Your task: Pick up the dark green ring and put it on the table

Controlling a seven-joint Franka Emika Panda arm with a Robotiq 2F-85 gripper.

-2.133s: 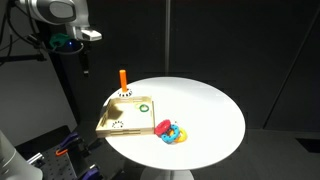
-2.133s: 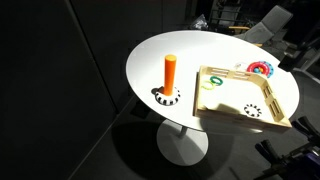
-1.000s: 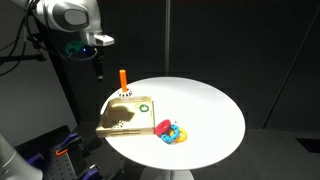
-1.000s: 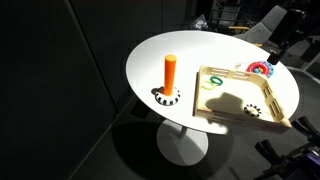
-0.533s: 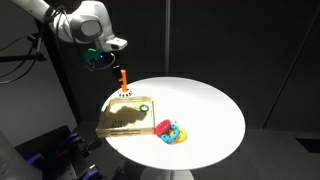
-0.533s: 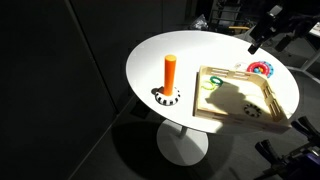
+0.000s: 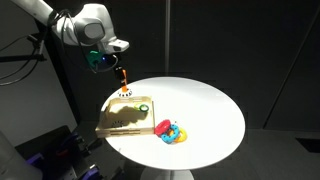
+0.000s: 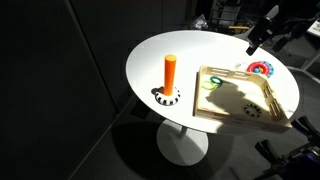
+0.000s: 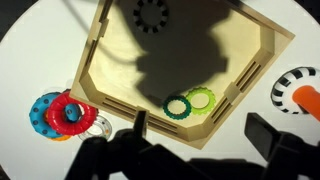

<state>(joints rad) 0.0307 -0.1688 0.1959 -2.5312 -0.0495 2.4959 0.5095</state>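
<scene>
The dark green ring (image 9: 178, 106) lies flat in a corner of the tan wooden board (image 9: 110, 70), touching a light green ring (image 9: 200, 99). Both rings are just outside the arm's shadow. My gripper (image 9: 205, 138) is open and empty, its two dark fingers (image 9: 140, 125) at the bottom of the wrist view, high above the board's corner. In both exterior views the gripper (image 7: 118, 72) (image 8: 253, 44) hangs in the air above the round white table (image 7: 210, 105) near the board (image 7: 120, 122). The rings show as a small green spot (image 7: 145, 107).
An orange peg (image 7: 123, 79) (image 8: 170, 72) stands upright on a striped round base (image 9: 292, 84) beside the board. A cluster of red, blue and yellow pieces (image 7: 170, 131) (image 9: 64, 113) lies on the table by the board's other side. A dark toothed disc (image 9: 152, 14) sits in the board.
The arm has swung from beyond the table's edge to above the board and peg. Its shadow now falls across the board. The rings and pieces have not moved.
</scene>
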